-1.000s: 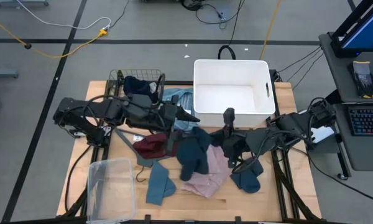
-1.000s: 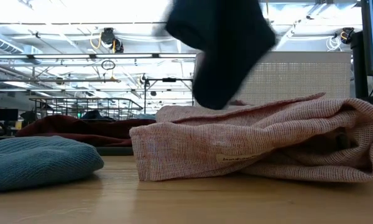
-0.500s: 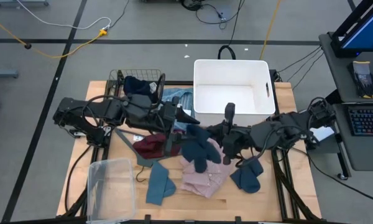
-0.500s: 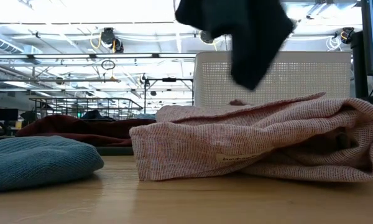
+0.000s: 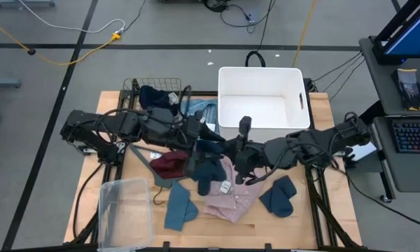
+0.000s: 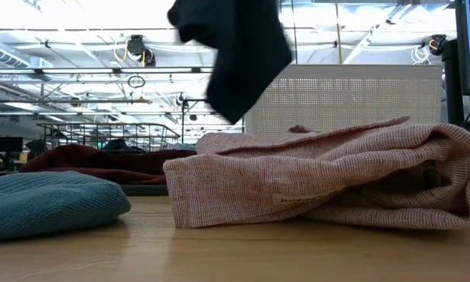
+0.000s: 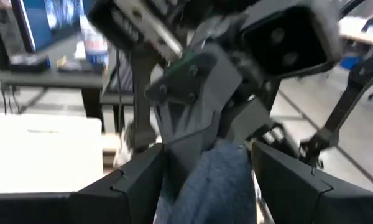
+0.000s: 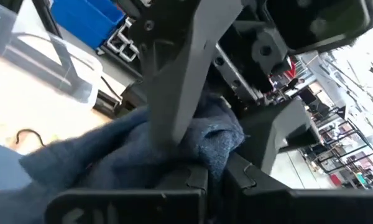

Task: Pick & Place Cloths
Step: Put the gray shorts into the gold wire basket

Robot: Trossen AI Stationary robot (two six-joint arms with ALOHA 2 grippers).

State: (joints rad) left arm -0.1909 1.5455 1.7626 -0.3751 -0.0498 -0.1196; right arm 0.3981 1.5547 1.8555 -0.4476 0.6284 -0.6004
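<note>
White perforated bin (image 5: 262,105) holding nothing; wire basket (image 5: 154,94) holding dark cloth. Slate-blue knit piece (image 5: 208,164) lifted above pink woven shirt (image 6: 321,176), pinched in right gripper (image 5: 232,150); left gripper (image 5: 211,134) spread around it.

A wooden table (image 5: 315,224) stands on a grey floor marked with dark lines. A white rectangular bin (image 5: 262,105), open at the top, sits at the table's far edge, right of centre. A dark wire basket (image 5: 134,88) sits at the far left. A clear plastic container (image 5: 124,211) lies at the near left corner. A grey clothes hanger (image 5: 141,157) lies between the basket and the container. A keyboard (image 5: 411,134) rests on a desk beside the table. A yellow cable (image 5: 63,56) runs across the floor.
</note>
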